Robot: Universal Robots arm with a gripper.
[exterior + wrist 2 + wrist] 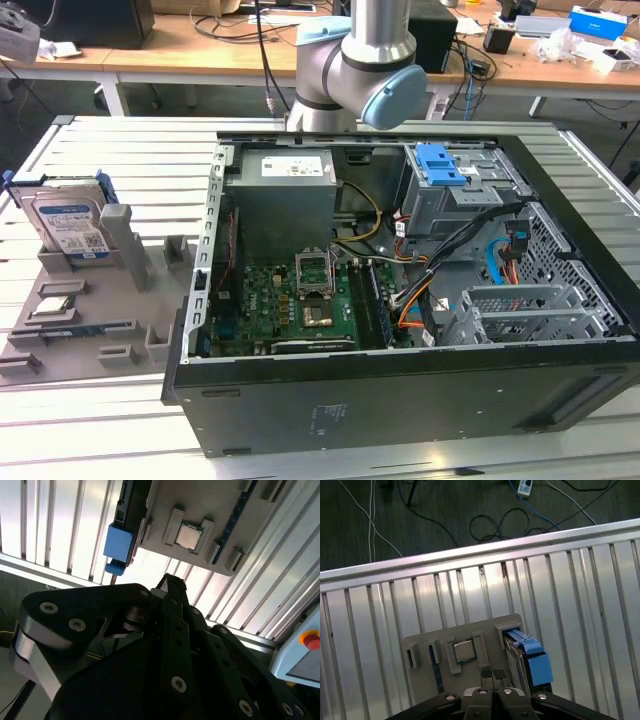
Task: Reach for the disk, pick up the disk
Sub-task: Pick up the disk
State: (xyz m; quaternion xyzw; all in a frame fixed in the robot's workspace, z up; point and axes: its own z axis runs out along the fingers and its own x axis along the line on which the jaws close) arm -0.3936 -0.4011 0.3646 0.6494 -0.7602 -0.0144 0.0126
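While disk stands upright in grey holder near bench edge at exterior view's left, gripper hangs above holder, fingers pressed together, empty, apart from disk. Reach looks partly done; grasp and lift not yet done.

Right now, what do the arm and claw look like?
The arm is a silver-grey tube with rounded joints capped in pale blue. The claw is black, built from angular linkage bars studded with silver screw heads. In the second wrist view its housing has a silver metal edge.
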